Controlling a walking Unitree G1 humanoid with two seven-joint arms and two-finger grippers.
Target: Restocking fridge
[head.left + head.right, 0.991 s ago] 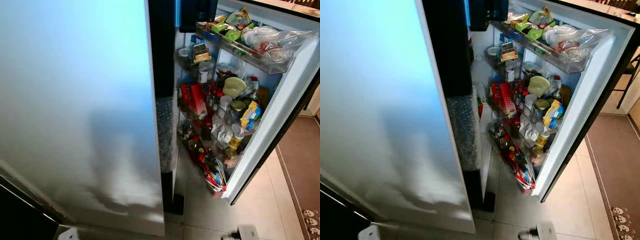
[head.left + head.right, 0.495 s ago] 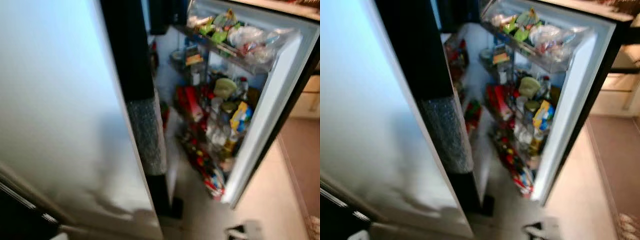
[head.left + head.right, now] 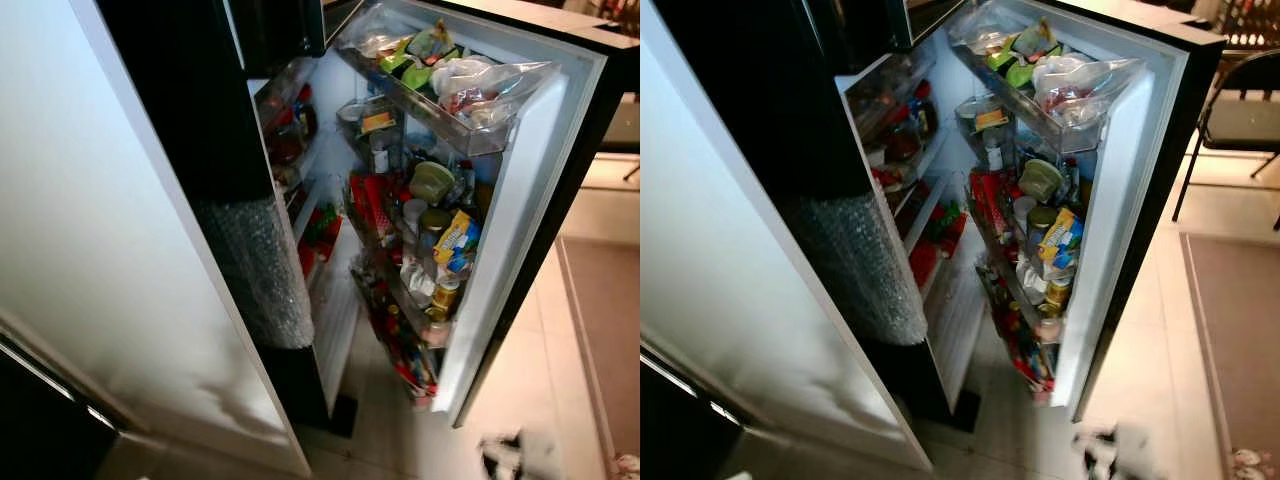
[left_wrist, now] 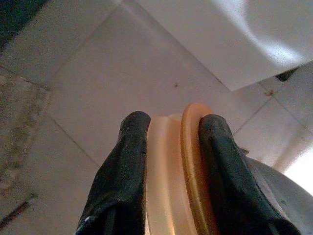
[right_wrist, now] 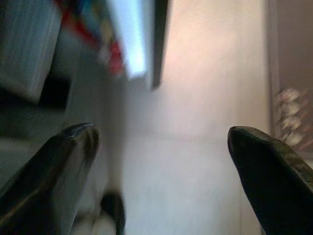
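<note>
Fridge (image 3: 940, 250) stood with its right-hand door (image 3: 520, 200) swung wide, the door bins (image 3: 440, 95) crowded with packets, jars and bottles, and the inner shelves (image 3: 905, 150) visible to the left of them. A pale, orange-rimmed jar (image 4: 173, 171) was held endwise between the closed-in fingers of the left gripper (image 4: 168, 166), low above the tiled floor (image 4: 98, 88). The right gripper (image 5: 161, 161) was spread wide and held nothing. The step in hand was judged to be the approach; next, the jar would need raising to a free spot on a shelf.
</note>
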